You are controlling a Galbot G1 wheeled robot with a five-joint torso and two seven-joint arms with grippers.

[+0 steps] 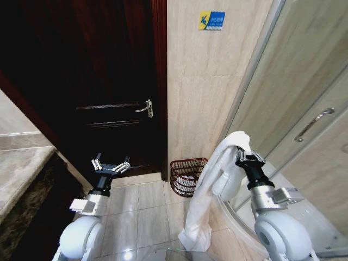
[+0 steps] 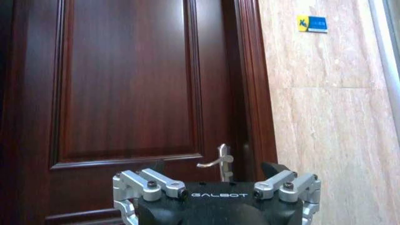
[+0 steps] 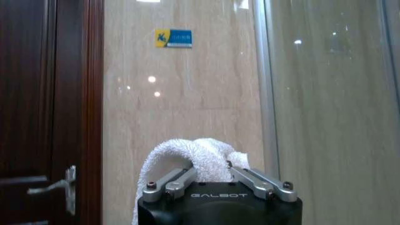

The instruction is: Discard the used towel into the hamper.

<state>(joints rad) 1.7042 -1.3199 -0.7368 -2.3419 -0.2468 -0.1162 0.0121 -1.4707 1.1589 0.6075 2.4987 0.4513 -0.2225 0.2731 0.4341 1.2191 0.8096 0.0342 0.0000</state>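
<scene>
A white towel hangs in a long fold from my right gripper, which is shut on its upper end; the lower end trails down near the floor. In the right wrist view the towel bunches up between the closed fingers of the right gripper. The hamper, a dark reddish-brown open-weave basket, stands on the floor against the beige wall, just left of and behind the hanging towel, with something white inside. My left gripper is held open in front of the dark door, away from both; its spread fingers hold nothing.
A dark wooden door with a metal handle fills the back left. A glass shower enclosure with a bar handle stands at the right. A marble counter edge lies at the left. Tiled floor lies between my arms.
</scene>
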